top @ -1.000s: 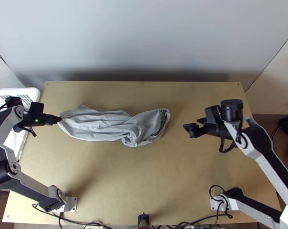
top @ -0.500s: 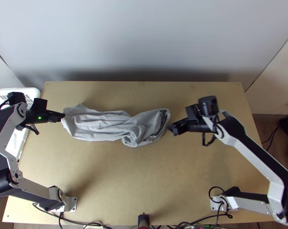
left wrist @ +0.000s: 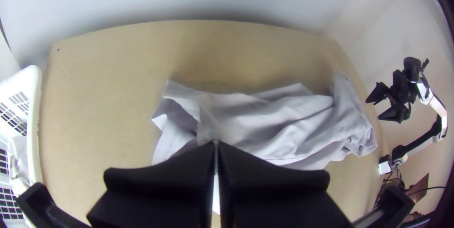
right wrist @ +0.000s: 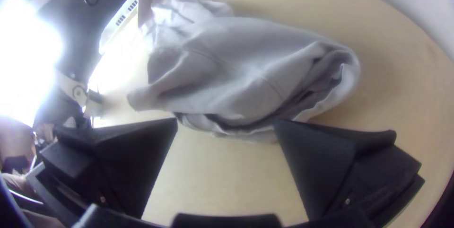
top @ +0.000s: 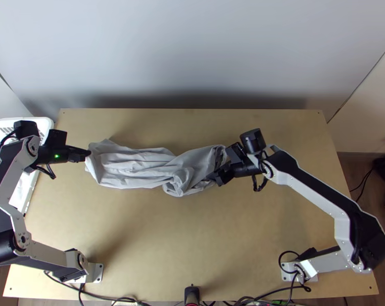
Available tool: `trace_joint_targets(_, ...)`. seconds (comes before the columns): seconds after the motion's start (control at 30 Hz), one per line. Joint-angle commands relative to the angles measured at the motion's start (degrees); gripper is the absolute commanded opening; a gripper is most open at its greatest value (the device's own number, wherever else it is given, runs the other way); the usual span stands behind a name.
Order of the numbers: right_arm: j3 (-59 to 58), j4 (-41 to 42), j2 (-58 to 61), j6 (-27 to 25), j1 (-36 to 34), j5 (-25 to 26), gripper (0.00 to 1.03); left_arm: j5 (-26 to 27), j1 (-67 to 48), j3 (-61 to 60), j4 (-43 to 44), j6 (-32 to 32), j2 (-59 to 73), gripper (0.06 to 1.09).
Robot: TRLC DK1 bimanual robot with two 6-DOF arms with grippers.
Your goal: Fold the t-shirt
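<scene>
From here I see that the right pincer (right wrist: 226, 120) has come, wide open, to the bunched t-shirt (top: 131, 166) on the surface (top: 167, 245). The left pincer (left wrist: 216, 143) grips the end opposite it; a two-sided pull, I think, becomes possible.

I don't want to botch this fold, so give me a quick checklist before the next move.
1. Left pincer shut on one end of the shirt: ok.
2. Right pincer open, at the other end: ok.
3. Right pincer low enough to grab: cannot tell.
4. Shirt spread flat: not ok, it's bunched into a long strip.
5. Shirt clear of the basket: ok.
</scene>
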Motion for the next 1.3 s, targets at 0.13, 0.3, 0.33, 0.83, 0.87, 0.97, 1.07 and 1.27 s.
trace_joint_targets(0.13,-2.41,5.11,1.89,-22.86,-3.4,6.09,0.96,0.0,-1.08,-0.08,0.12,-1.0,-0.41,0.09)
trace_joint_targets(0.3,-4.08,10.39,0.75,-31.47,-4.55,8.11,0.96,-0.08,-1.35,-0.08,0.2,-1.18,-0.59,0.09)
trace_joint_targets(0.33,-5.4,12.15,-0.57,-33.93,-4.28,8.11,0.96,-0.08,-1.35,-0.16,0.29,-1.18,-0.59,0.09)
trace_joint_targets(0.83,-13.31,20.76,-5.93,-50.63,0.11,9.16,0.96,-0.08,-2.4,-0.52,0.47,-1.18,-0.67,0.09)
trace_joint_targets(0.87,-13.22,21.2,-5.4,-50.81,0.38,9.16,0.96,-0.17,-2.58,-0.52,0.56,-1.26,-0.67,0.09)
trace_joint_targets(0.97,-13.13,21.99,-3.99,-50.81,1.26,9.08,0.96,-0.35,-3.02,-0.52,0.56,-1.53,-0.76,0.09)
trace_joint_targets(1.07,-12.87,23.04,-2.76,-50.45,2.05,9.08,0.96,-0.52,-3.28,-0.52,0.56,-1.7,-0.94,0.09)
trace_joint_targets(1.27,-10.85,24.19,0.58,-48.87,1.61,9.08,0.9,-1.05,-3.28,-0.34,0.56,-1.79,-1.29,0.09)
